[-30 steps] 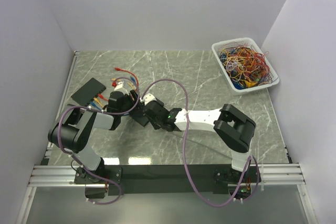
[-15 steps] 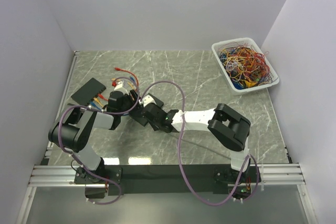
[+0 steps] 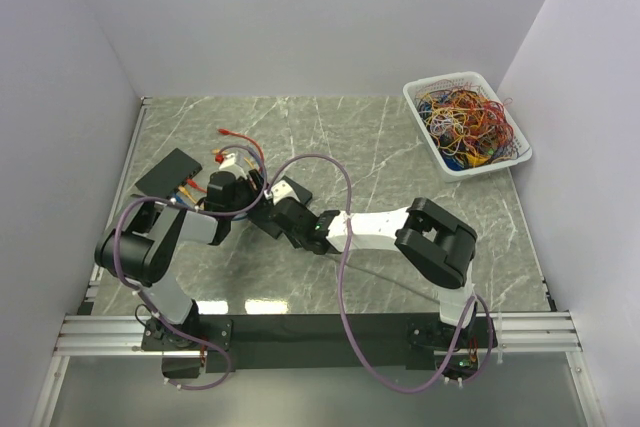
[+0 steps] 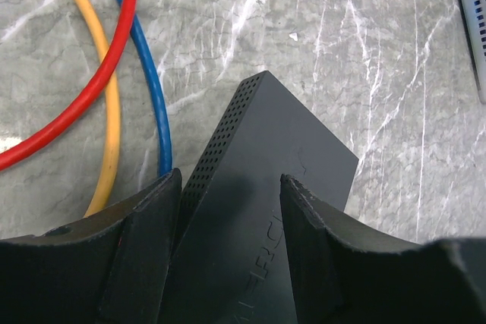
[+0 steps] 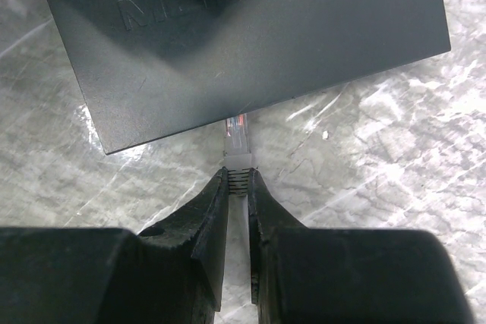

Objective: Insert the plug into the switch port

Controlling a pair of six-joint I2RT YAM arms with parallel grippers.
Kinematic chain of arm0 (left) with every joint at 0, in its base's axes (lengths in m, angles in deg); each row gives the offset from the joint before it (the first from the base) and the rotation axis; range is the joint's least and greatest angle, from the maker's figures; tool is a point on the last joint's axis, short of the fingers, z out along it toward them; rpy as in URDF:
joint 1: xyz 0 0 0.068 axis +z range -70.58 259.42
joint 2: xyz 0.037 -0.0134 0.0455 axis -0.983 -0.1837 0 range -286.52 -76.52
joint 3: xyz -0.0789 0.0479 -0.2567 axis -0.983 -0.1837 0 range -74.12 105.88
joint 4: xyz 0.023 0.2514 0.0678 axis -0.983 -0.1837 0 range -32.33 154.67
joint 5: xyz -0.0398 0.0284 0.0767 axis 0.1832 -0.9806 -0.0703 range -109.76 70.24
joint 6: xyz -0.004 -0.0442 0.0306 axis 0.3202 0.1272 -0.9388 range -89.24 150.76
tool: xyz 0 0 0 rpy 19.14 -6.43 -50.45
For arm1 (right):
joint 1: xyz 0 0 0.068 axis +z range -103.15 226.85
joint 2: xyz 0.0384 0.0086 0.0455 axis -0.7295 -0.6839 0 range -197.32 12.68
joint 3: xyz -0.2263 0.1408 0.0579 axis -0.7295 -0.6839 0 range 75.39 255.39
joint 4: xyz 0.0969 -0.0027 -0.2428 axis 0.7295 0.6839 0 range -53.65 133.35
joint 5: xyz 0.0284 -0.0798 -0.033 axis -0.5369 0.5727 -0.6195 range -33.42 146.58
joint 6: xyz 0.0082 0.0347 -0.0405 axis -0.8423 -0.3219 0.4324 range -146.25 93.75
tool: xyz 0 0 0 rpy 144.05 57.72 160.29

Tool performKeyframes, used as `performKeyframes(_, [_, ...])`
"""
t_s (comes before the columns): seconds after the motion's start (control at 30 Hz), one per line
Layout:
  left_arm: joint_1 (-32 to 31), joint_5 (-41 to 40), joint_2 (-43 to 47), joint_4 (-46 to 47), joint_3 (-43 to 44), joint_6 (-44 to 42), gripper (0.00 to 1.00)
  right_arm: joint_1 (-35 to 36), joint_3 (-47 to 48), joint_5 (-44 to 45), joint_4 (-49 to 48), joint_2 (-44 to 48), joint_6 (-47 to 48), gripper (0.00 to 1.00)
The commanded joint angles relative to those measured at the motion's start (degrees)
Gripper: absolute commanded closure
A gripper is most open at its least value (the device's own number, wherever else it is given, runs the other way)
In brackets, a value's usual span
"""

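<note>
Plug [image 5: 238, 136] clear plastic, pinched at rear btw right fingers [image 5: 209, 225], gap narrow, just plug's width. Front end up against near side of switch [image 5: 250, 36]; can't tell if seated in a port. Black switch mid-left on marble surface [image 3: 400, 147], embossed lettering on top, vent holes along one side. Left fingers [image 4: 144, 225] open around switch body, one at vented side, other on top face. Red cable [image 4: 91, 89], yellow cable [image 4: 106, 111], blue cable [image 4: 148, 89] curving on surface just beyond. White basket [image 3: 424, 132] of tangled wires at far right corner, well apart.
</note>
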Motion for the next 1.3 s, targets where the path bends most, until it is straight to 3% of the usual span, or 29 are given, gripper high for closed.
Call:
performKeyframes(0.0, [-1.0,6.3,-1.8,-1.7,0.3,0.2,0.40,-0.1,-0.3,3.5,-10.0,3.3,0.2,1.00])
performKeyframes(0.63, [-1.3,12.2,-5.9,-1.7,2.4,-0.7,0.40,-0.2,-2.8,6.1,-18.0,4.1,4.1,1.00])
performKeyframes(1.27, [-5.3,11.2,-8.9,-5.1,5.2,-4.2,0.41,-3.4,-6.3,2.1,-33.0,6.6,11.0,1.00])
